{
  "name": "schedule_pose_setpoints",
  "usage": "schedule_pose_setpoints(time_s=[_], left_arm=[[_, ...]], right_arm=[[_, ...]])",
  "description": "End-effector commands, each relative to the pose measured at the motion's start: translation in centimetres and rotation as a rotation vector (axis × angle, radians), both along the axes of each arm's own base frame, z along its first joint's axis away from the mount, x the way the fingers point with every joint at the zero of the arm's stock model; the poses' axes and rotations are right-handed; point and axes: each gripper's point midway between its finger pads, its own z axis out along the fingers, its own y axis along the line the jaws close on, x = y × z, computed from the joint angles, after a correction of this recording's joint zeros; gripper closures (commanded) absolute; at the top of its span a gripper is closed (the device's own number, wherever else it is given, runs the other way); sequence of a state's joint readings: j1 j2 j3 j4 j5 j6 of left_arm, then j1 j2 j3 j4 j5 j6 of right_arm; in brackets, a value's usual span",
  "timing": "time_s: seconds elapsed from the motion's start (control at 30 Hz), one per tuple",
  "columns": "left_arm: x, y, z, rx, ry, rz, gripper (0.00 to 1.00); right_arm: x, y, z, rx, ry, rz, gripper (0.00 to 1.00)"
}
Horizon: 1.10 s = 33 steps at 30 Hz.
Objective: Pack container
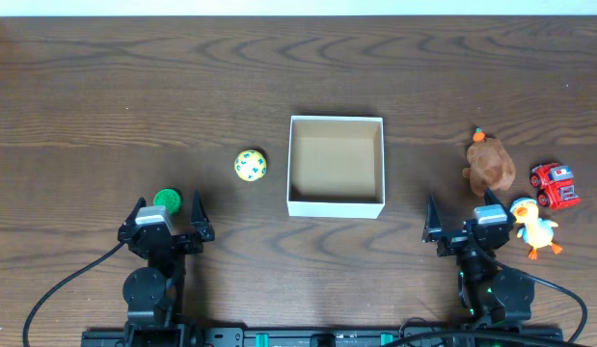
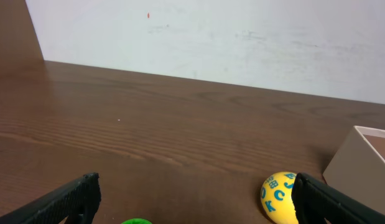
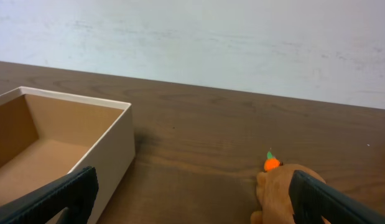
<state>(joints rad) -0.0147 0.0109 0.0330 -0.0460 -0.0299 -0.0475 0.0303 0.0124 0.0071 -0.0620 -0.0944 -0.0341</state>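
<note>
The container [image 1: 337,205], a square shallow box with white walls and a tan inside, sits at the table's middle; nothing shows inside it. It also shows in the right wrist view [image 3: 111,149] and at the edge of the left wrist view [image 2: 360,162]. A yellow ball with blue letters [image 1: 250,165] lies left of it, also in the left wrist view [image 2: 278,196]. A green disc [image 1: 167,200] lies by my left gripper [image 1: 168,220], which is open and empty. My right gripper [image 1: 470,224] is open and empty, next to a brown plush toy [image 1: 490,165].
A red toy truck [image 1: 555,184] and a yellow duck toy [image 1: 535,226] lie at the right, beyond the brown plush toy [image 3: 280,186]. A pale wall [image 3: 198,43] stands behind the far table edge. Cables run from both grippers at the front.
</note>
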Motion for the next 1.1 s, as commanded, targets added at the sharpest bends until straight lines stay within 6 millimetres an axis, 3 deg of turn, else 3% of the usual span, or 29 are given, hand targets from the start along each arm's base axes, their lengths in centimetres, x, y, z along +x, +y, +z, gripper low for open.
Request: schedule_pose_setpoints(time_s=[0.0,0.37,0.47,0.6,0.87,1.07], left_arm=[[0.0,0.3,-1.9,0.011,0.048,0.012,0.02],[0.0,0.2,-1.7,-0.018,0.038,0.012,0.02],[-0.1,-0.4,-1.2,-0.097,0.036,-0.015,0.02],[-0.4,-1.6,-0.1,-0.109,0.065,-0.08,0.02],[-1.1,-1.6,5.3,-0.122,0.159,-0.074,0.02],[-0.5,-1.6,7.8,-0.126,0.299,-0.066,0.02]], right_arm=[[0.0,0.0,0.0,-0.007,-0.004,0.005,0.01],[-0.2,0.8,0.2,0.136,0.014,0.039,0.01],[-0.4,1.2,1.3,0.138,0.007,0.066,0.01],[-0.7,0.0,3.4,0.116,0.034,-0.006,0.01],[0.7,-0.9,9.1,-0.003,0.168,-0.051,0.01],[3.6,-1.9,10.8,-0.012,0.418,-0.086,0.01]])
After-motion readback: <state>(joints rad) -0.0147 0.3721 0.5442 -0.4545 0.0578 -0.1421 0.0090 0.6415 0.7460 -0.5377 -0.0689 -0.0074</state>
